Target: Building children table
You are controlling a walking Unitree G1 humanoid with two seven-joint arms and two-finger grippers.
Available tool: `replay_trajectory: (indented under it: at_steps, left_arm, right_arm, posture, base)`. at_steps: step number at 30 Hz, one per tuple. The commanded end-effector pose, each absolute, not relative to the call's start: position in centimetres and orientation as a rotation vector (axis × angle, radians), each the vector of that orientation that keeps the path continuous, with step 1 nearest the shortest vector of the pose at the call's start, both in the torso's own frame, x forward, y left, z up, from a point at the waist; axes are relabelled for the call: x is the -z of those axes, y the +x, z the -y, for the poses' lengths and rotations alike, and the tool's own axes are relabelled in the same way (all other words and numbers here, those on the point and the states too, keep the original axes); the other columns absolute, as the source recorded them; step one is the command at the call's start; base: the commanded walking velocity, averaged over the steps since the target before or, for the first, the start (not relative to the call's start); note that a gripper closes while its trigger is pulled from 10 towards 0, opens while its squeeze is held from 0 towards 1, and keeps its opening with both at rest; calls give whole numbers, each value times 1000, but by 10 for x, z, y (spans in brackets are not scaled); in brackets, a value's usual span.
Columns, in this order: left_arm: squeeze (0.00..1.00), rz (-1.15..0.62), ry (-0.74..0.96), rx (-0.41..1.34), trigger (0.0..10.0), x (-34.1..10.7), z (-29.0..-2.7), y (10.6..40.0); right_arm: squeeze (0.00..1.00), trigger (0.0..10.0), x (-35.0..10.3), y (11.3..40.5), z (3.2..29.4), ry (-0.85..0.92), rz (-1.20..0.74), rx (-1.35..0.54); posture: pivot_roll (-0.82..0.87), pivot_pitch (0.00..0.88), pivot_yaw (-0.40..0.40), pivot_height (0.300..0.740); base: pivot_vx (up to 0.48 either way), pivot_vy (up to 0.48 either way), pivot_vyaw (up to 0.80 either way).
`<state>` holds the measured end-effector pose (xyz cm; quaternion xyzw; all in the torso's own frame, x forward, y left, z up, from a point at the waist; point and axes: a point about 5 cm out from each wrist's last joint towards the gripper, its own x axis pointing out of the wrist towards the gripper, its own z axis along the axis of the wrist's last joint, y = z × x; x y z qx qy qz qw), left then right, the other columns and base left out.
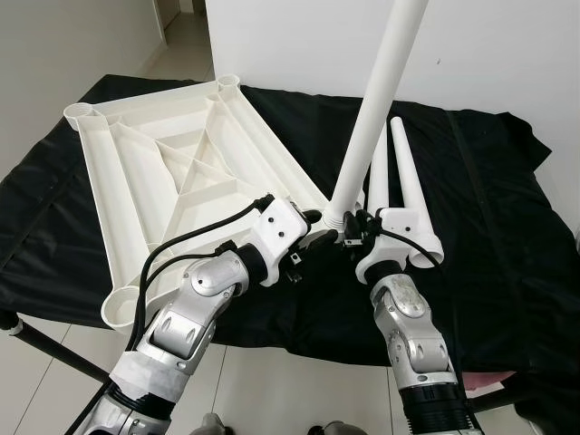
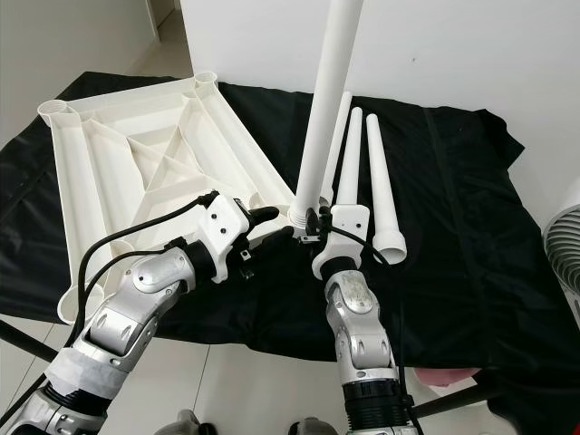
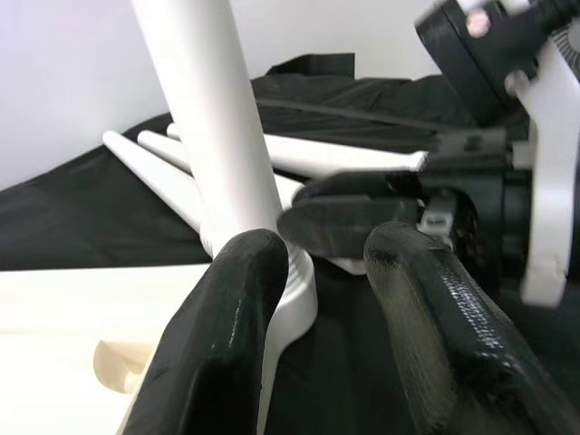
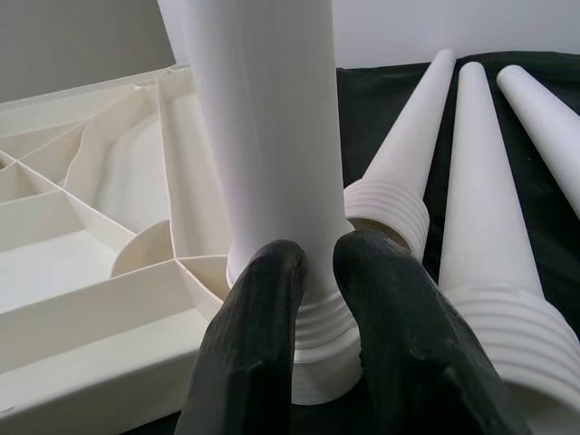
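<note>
A white plastic tabletop [image 1: 118, 172] lies upside down on the black cloth, its ribs facing up. One white leg [image 1: 376, 100] stands upright in the socket at the tabletop's near right corner. My right gripper [image 1: 350, 228] is at that leg's threaded base [image 4: 317, 308], its fingers [image 4: 258, 344] closed around it, one on either side. From the other side my left gripper [image 1: 319, 227] reaches to the same corner, open, with its fingers [image 3: 227, 308] beside the leg's base. Three loose legs [image 2: 349, 163] lie on the cloth just behind.
The black cloth [image 1: 489, 208] covers a low table whose front edge is close to me. A white wall rises behind. At the far right stands a white fan [image 2: 566, 245]. Something pink [image 2: 444, 376] lies under the table's edge, above the tiled floor [image 1: 54, 362].
</note>
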<state>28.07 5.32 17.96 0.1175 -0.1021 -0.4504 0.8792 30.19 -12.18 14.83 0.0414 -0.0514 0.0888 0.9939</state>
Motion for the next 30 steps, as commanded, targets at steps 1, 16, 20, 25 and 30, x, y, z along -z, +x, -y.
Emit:
replay_trajectory:
  at_steps: [1, 16, 20, 25, 30]
  left_arm:
    - [0, 218, 252, 895, 10000, -180, -54, 284]
    - [0, 227, 244, 901, 10000, -182, -47, 284]
    - [0, 227, 244, 903, 10000, -181, -46, 284]
    - [0, 226, 244, 909, 10000, -181, -44, 282]
    - [0, 219, 244, 915, 10000, -179, -45, 281]
  right_arm:
    - [0, 10000, -149, 306, 121, 87, 92, -195]
    - [0, 10000, -168, 355, 136, 42, 89, -207]
    - [0, 10000, -171, 361, 138, 27, 94, -198]
    - [0, 10000, -167, 357, 134, 25, 89, -233]
    - [0, 10000, -154, 342, 129, 37, 80, -251]
  posture:
    - [-68, 72, 12, 740]
    - [-60, 54, 1, 740]
    - [-59, 52, 1, 740]
    - [-55, 55, -3, 740]
    - [-63, 63, 5, 740]
  base:
    - [0, 0, 0]
    - [0, 0, 0]
    - [0, 0, 0]
    - [0, 0, 0]
    - [0, 0, 0]
